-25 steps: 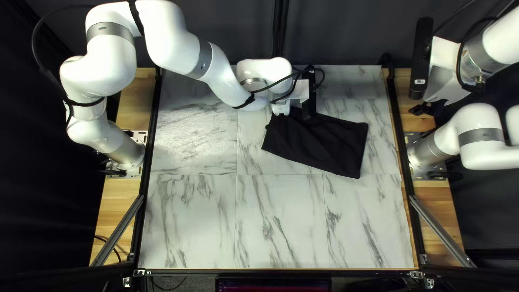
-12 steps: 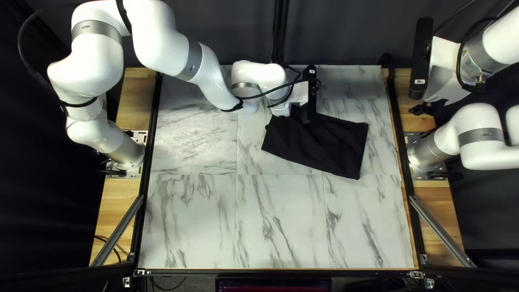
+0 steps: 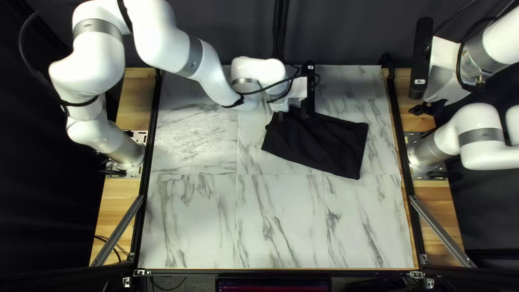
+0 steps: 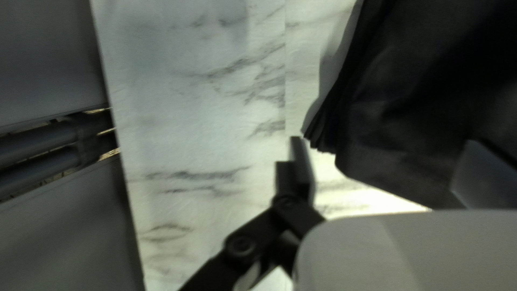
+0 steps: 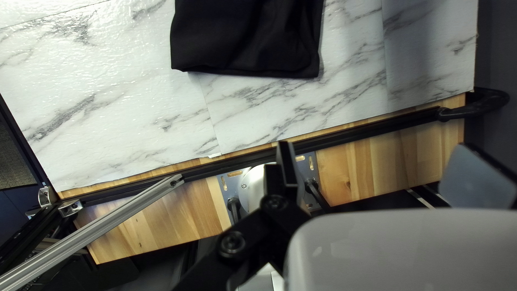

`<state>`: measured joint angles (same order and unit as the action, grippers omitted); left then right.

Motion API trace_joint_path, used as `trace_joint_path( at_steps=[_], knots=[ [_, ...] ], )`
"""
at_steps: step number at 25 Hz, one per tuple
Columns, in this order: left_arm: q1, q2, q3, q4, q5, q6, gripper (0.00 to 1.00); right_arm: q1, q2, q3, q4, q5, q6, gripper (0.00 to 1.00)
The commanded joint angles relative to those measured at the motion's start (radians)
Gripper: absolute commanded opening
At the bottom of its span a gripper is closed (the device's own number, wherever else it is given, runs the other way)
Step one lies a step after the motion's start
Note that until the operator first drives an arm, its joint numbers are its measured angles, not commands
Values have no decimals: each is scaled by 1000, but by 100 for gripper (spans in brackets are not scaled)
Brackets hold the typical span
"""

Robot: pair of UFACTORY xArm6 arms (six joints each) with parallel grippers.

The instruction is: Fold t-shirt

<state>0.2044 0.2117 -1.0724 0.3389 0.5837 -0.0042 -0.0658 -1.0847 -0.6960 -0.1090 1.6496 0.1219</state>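
Note:
The black t-shirt (image 3: 327,145) lies as a roughly rectangular folded bundle on the table's far half. Over its far left corner is my left gripper (image 3: 285,115); the arm and wrist partly cover that corner. In the left wrist view my left gripper (image 4: 385,143) stands open, one finger beside the pleated edge of the t-shirt (image 4: 398,102), the other in front of the cloth. My right gripper (image 3: 427,108) hangs beyond the table's right edge, away from the cloth. The right wrist view has my right gripper (image 5: 374,145) open and empty, with the t-shirt (image 5: 247,37) ahead of it.
Marbled table surface (image 3: 278,221) extends nearer than the cloth and to its left. Black rails (image 3: 147,178) run along both sides, with silver braces (image 3: 440,230) at the near corners. A dark curtain (image 3: 227,32) hangs behind the far edge.
My left arm has shifted a little leftward in the top left view, and its wrist has tilted and moved slightly toward the far edge. The t-shirt and right arm have stayed still.

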Motion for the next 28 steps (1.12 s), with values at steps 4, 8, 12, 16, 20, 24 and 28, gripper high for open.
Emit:
trace_joint_path(
  at_steps=[4, 8, 12, 16, 20, 24, 28],
  knots=[
    [-126, -150, 91, -60, 39, -4, 100, 0, 0, 0, 0, 0, 0, 100],
    [-133, -291, 142, -127, 120, 80, 100, 0, 0, 0, 0, 0, 0, 100],
    [-117, -431, 157, -161, 229, 160, 100, 0, 0, 0, 0, 0, 0, 100],
    [-98, -592, 138, -210, 383, 263, 100, 0, 0, 0, 0, 0, 0, 100],
    [-118, -728, 91, -232, 531, 303, 100, 0, 0, 0, 0, 0, 0, 100],
    [-125, -758, 89, -231, 555, 301, 100, 0, 0, 0, 0, 0, 0, 100],
    [-125, -758, 89, -231, 555, 301, 100, 0, 0, 0, 0, 0, 0, 100]
  ],
)
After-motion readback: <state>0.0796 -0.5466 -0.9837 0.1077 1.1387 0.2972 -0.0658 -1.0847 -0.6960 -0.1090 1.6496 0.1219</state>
